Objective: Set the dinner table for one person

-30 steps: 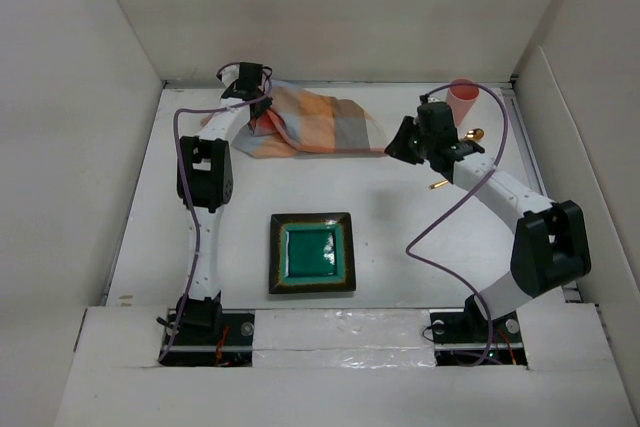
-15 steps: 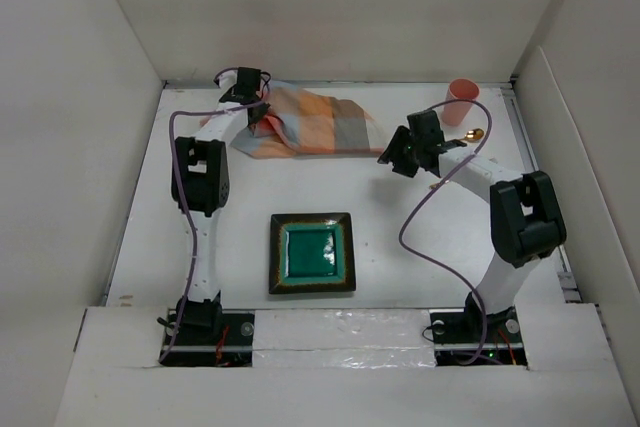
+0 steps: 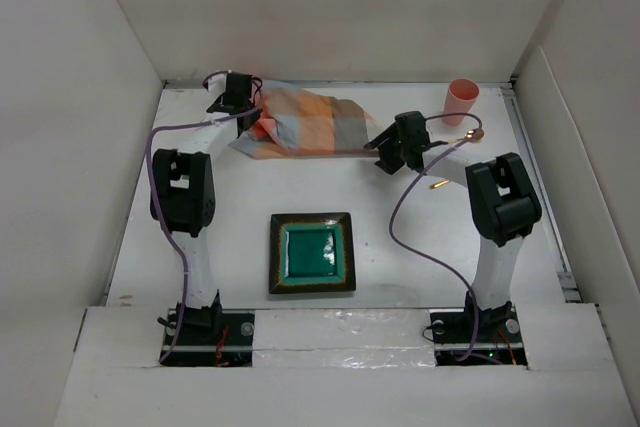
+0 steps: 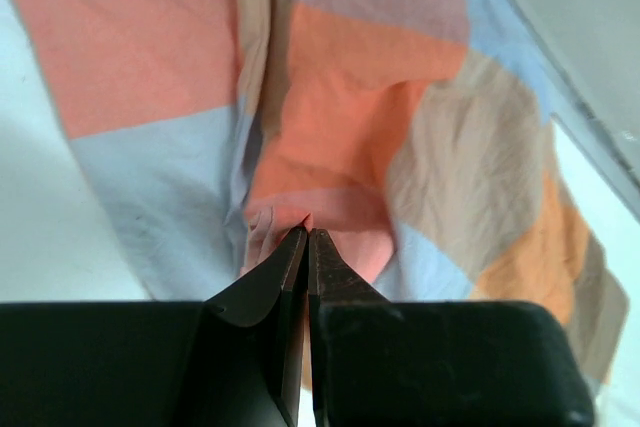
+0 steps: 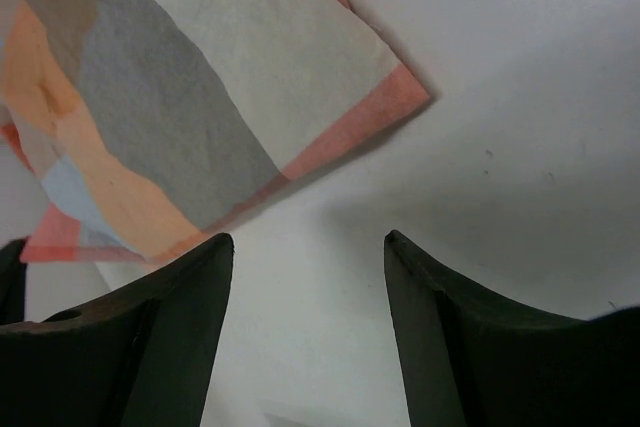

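The orange-and-grey checked cloth (image 3: 315,125) lies crumpled on the matte white dinner table (image 3: 420,237), beyond the dark-rimmed green square plate (image 3: 278,253), with its long axis running left to right. The left gripper (image 4: 307,232) is pinched tight on a bunched fold beyond the plate's left side. The right gripper (image 5: 307,242) hangs with jaws wide and empty beyond the plate's right side, just short of the cloth's flat pink-edged corner, which I judge the next grasp depends on. The pink cup (image 3: 461,100) and a small gold piece (image 3: 438,185), too small to identify, sit farther right of the plate, apart from the cloth.
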You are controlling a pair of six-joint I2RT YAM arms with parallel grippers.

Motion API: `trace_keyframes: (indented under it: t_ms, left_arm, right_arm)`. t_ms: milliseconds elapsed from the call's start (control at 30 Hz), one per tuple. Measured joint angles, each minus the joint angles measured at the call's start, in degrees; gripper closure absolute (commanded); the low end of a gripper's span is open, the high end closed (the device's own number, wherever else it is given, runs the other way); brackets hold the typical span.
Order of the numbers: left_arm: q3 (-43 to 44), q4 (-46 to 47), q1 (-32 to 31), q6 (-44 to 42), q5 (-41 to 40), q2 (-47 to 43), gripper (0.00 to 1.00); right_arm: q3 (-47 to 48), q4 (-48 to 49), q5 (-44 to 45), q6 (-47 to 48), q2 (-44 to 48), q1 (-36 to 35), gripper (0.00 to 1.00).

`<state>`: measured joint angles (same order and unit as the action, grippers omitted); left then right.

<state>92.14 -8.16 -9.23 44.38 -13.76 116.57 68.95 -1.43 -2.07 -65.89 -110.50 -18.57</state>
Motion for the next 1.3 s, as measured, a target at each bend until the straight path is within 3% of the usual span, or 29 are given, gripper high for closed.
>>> trace_keyframes:
  t_ms: [300, 467, 667, 733, 767, 800, 967, 1133, 1300]
  left_arm:
    - [-6.0, 0.1, 0.0, 0.0, 0.0, -1.7, 1.0]
    - [-6.9, 0.2, 0.0, 0.0, -0.1, -3.8, 1.0]
    - [-8.0, 0.4, 0.0, -0.2, -0.7, -5.0, 1.0]
    - [-8.7, 0.5, 0.0, -0.3, -0.9, -5.0, 1.0]
    - [-9.1, 0.6, 0.0, -0.4, -1.1, -5.0, 1.0]
    - [-9.4, 0.6, 0.0, -0.4, -1.3, -5.0, 1.0]
    - [-10.3, 0.6, 0.5, -0.4, -1.4, -5.7, 1.0]
    - [-11.3, 1.5, 2.6, -1.2, -1.9, -12.7, 1.0]
    - [-8.6, 2.6, 3.2, -3.6, -1.9, -25.0, 1.0]
  right_arm:
    - [2.4, 1.0, 7.0, -13.2, -4.5, -1.7, 0.48]
    - [2.7, 1.0, 11.0, -18.6, -4.8, -1.7, 0.5]
    - [3.8, 0.8, 13.5, -20.9, -6.1, -0.7, 0.67]
    - [4.1, 0.7, 14.0, -20.7, -6.5, -0.2, 0.79]
    - [4.2, 0.8, 14.2, -20.6, -6.6, 0.0, 0.91]
    - [4.3, 0.8, 14.4, -20.3, -6.7, 0.2, 1.0]
    - [5.7, 1.3, 15.5, -15.8, -6.9, 0.5, 1.0]
    - [9.9, 1.9, 16.8, -4.7, -5.9, 0.4, 1.0]
    - [10.3, 1.8, 15.8, 9.6, 5.9, -0.9, 1.0]
